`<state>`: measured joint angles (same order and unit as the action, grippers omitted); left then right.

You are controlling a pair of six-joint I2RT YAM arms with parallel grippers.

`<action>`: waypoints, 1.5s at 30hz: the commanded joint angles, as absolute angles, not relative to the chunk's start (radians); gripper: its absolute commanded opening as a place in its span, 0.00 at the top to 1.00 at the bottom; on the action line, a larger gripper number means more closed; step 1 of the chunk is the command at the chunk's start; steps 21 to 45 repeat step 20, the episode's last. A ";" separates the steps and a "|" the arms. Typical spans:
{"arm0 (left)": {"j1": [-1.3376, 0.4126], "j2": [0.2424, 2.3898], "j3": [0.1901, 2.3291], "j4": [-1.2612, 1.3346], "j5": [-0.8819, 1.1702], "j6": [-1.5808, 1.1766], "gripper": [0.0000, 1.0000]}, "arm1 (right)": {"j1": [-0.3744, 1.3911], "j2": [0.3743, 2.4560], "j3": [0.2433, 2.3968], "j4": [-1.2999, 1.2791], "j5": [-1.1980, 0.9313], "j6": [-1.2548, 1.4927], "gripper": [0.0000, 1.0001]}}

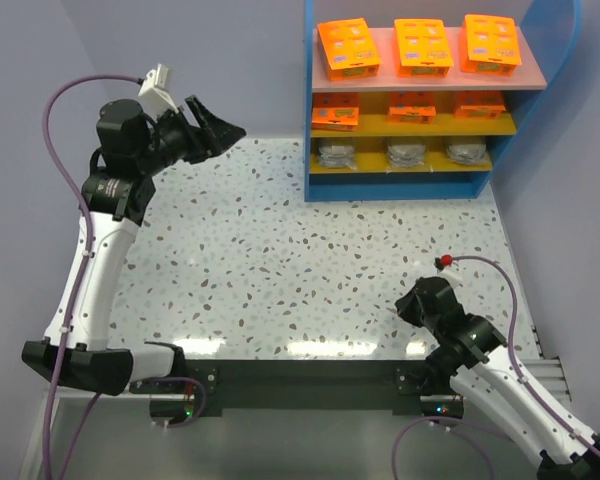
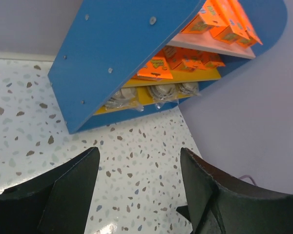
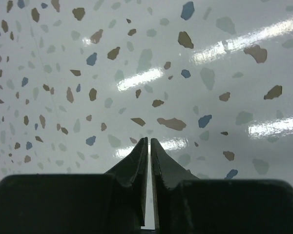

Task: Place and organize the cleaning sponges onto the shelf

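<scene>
Closest to the lens, the right gripper [image 3: 150, 142] has its two black fingers drawn almost together, with only a hairline slit between the tips and nothing caught in it. It hangs low over the glossy speckled bench [image 1: 280, 250], toward the near right part of the surface. Across the bench, the left gripper [image 2: 139, 158] is raised above the far left area with its jaws spread wide and empty, and it points toward the shelf [image 1: 570, 45]. That blue-sided unit stands at the far right corner of the bench, against the lilac wall. All the sponges in view rest on its boards. A row of three orange packs [image 1: 423, 45] lies flat on the pink top board, each set apart from its neighbour, the outer two turned slightly askew. A second row of orange packs [image 1: 412, 106], also three, sits on the upper yellow board directly beneath. On the lower yellow board, three grey wrapped pads [image 1: 408, 152] lie side by side with gaps between them, their clear plastic catching the light. Both grippers are well apart from the shelf and from each other.
</scene>
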<state>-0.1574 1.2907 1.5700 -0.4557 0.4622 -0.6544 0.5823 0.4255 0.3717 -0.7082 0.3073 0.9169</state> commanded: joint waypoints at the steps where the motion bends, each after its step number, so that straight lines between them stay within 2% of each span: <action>1: -0.156 1.241 1.626 -0.362 0.500 -0.673 0.27 | 0.584 0.416 0.362 -0.761 0.351 1.003 0.89; 3: -0.156 1.235 1.629 -0.360 0.502 -0.669 0.27 | 0.584 0.416 0.365 -0.764 0.365 1.015 0.70; 7: -0.156 1.210 1.617 -0.354 0.503 -0.658 0.27 | 0.584 0.403 0.380 -0.770 0.394 1.037 0.55; 8: -0.156 1.206 1.612 -0.354 0.503 -0.657 0.27 | 0.584 0.397 0.380 -0.761 0.396 1.037 0.48; 11: -0.156 1.190 1.611 -0.356 0.502 -0.650 0.27 | 0.584 0.399 0.388 -0.758 0.411 1.045 0.35; 12: -0.156 1.187 1.614 -0.354 0.500 -0.650 0.27 | 0.584 0.402 0.390 -0.758 0.416 1.048 0.33; 17: -0.158 1.177 1.623 -0.350 0.511 -0.640 0.32 | 0.584 0.436 0.396 -0.750 0.443 1.068 0.33; 20: -0.156 1.170 1.615 -0.331 0.534 -0.638 0.30 | 0.584 0.462 0.416 -0.744 0.483 1.072 0.36; 45: -0.156 1.170 1.615 -0.331 0.534 -0.638 0.30 | 0.584 0.462 0.416 -0.744 0.483 1.072 0.36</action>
